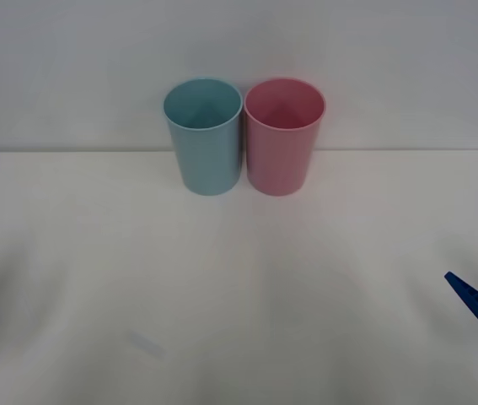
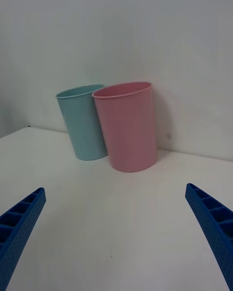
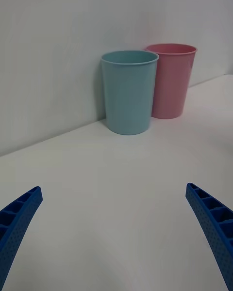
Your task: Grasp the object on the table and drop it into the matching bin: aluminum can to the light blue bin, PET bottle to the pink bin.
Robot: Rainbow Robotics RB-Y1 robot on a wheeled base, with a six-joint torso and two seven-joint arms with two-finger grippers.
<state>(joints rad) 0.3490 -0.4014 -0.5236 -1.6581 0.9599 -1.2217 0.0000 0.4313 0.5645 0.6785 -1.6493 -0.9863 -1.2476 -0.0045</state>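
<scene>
1. The light blue bin (image 1: pixel 204 135) and the pink bin (image 1: pixel 283 135) stand upright side by side at the far edge of the white table (image 1: pixel 239 304), against the wall, the blue one to the robot's left.
2. Their sides look to be touching or nearly so.
3. The right gripper (image 2: pixel 116 237) is held high over the table's right edge, its blue ribbed fingers (image 2: pixel 213 223) spread wide and holding nothing.
4. The left gripper (image 3: pixel 114 237) sits at the left edge, fingers (image 3: pixel 19 218) likewise wide apart and empty.
5. Both grippers are well apart from the bins.
</scene>
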